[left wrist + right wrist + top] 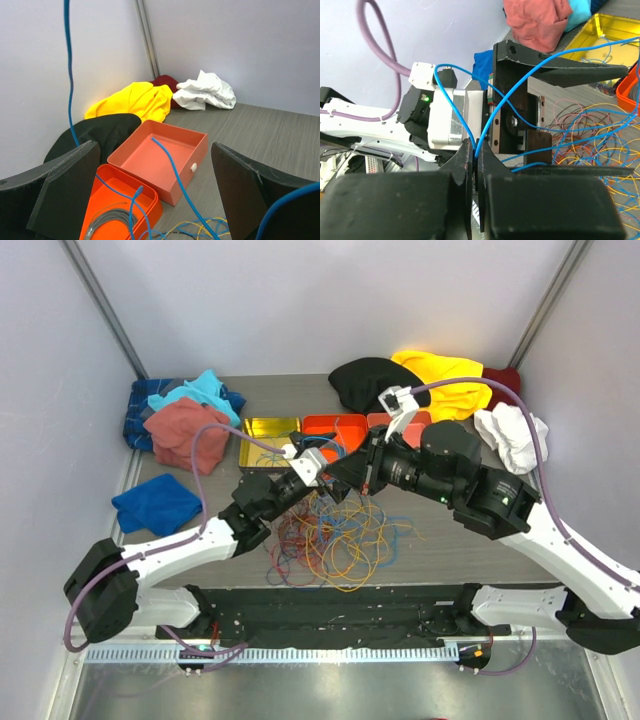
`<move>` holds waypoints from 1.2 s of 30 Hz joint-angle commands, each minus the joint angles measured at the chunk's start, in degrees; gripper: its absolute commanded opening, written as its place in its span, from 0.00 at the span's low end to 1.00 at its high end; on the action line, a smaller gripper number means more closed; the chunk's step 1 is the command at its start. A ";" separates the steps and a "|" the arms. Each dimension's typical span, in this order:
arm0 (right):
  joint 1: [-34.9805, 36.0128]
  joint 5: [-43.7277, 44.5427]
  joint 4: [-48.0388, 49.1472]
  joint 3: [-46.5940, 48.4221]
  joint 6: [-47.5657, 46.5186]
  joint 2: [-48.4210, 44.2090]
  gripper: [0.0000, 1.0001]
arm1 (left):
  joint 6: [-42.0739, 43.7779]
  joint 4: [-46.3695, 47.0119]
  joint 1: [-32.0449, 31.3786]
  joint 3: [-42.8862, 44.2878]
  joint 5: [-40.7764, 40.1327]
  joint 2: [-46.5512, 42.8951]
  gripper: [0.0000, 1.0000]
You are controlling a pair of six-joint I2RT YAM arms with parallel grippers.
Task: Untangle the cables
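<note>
Right claw [476, 162]: shut tight, fingertips pinched on a single blue cable [478, 146]. Held section up off the table. From the pinch, one run looping up and over the white wrist block [447, 117] of the left arm, another slanting up to the right across the face of the left claw [155, 145].

Left claw: jaws at full spread, nothing gripped. Blue strand crossing the open mouth in the right wrist view; contact with either finger not determinable. Faces the salmon tray [140, 160] and, nearer, the orange tray [107, 200], with blue strands hanging in front of both and a grey coil [105, 225] in the orange one.

Tangle of cables [335, 535]: loose heap of yellow, orange, blue and red loops flat on the table [440, 550], directly below the two claws and spreading from there towards the arm bases. Claws tip to tip above its far edge, between heap and trays. Yellow tin [268, 430] just beside the orange tray, on its left.

Along the far edge, well apart from the heap: piles of cloth [185, 430] at left and right.
</note>
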 commanded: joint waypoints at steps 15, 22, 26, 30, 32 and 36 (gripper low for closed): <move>-0.07 2.25 3.85 -3.46 -0.21 -3.29 0.18 | -2.25 -12.39 0.73 3.56 -6.67 -10.90 0.00; -0.07 4.70 3.85 -4.51 -1.35 -2.49 0.66 | -8.48 -31.52 2.40 11.89 -13.54 -11.35 0.00; 0.02 7.69 3.50 -4.08 -2.93 -1.00 0.67 | -15.07 -43.85 7.14 20.25 -10.73 -7.75 0.00; -0.07 9.80 2.27 -2.85 -3.98 1.20 0.70 | -23.24 -53.88 14.60 28.17 -5.48 -2.65 0.00; -0.07 10.33 1.92 -2.93 -4.25 1.46 0.71 | -28.16 -55.99 19.35 30.19 -2.13 -0.29 0.00; -0.07 11.83 1.48 -4.78 -4.60 -0.63 0.71 | -31.86 -59.51 23.75 33.97 -1.41 4.20 0.00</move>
